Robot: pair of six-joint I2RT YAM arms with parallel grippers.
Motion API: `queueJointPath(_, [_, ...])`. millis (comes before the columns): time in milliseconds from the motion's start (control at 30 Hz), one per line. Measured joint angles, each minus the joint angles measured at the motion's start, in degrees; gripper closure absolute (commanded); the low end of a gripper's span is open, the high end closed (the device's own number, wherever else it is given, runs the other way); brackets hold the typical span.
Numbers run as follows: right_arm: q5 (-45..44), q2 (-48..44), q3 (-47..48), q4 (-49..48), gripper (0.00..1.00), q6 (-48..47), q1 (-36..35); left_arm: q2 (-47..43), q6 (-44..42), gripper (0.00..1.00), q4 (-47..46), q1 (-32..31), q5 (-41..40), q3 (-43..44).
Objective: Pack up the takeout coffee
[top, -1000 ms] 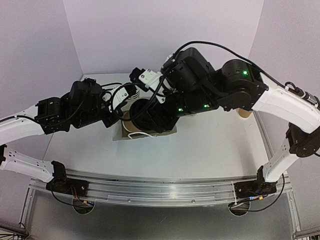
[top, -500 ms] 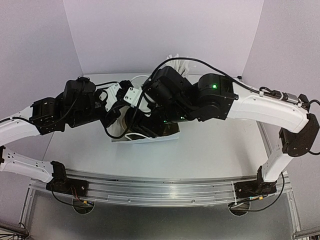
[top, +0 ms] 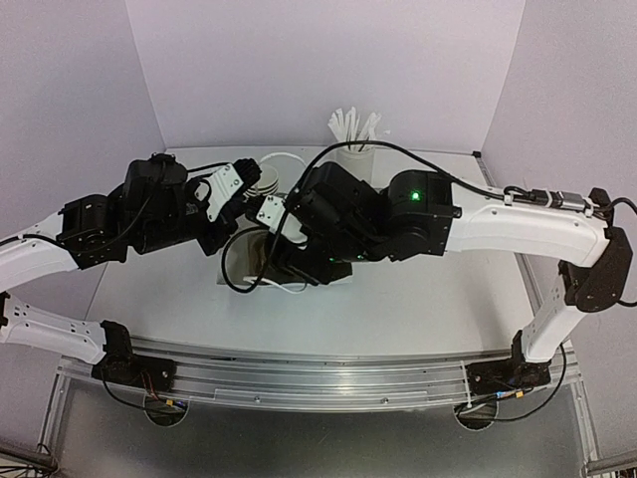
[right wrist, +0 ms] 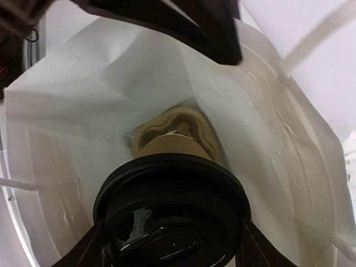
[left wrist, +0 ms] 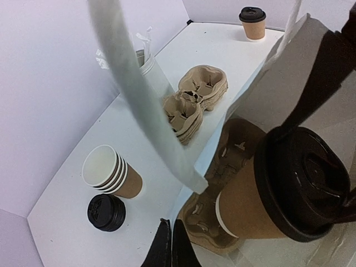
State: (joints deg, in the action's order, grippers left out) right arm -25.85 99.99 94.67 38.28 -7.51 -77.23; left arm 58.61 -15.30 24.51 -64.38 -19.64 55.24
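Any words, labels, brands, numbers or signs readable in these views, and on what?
None readable.
On the black lid of the cup held by the right pincer: raised moulding only, no letters made out.
On the loose lid: relief too small to read.
On the bag and cup stack: nothing printed.

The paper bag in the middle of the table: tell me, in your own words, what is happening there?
The right gripper holds a lidded coffee cup inside the open paper bag, over the pulp carrier lying on its floor. The left gripper seems to pinch the bag's rim. A second lidded cup stands on the table outside.
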Motion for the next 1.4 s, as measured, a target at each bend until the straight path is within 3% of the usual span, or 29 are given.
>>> queueJointPath(367, [-13.0,-1.6,-8.0,-0.1,0.61,8.2,-0.6,-0.1,-3.2,1.00,-0.4,0.0,0.0,-0.3])
queueJointPath(600, [-15.8,-1.6,-9.7,-0.1,0.58,8.8,-0.7,-0.5,-2.2,1.00,-0.4,0.0,0.2,-0.7])
queueJointPath(967, [-10.7,-2.5,-13.0,-0.6,0.58,-7.0,-0.7,-1.3,-2.4,1.00,-0.7,0.8,1.0,-1.9])
queueJointPath(1400, [-7.3,-3.0,-8.7,1.4,0.58,-33.5,0.5,-2.1,-9.1,1.00,-0.2,1.8,12.2,-2.1])
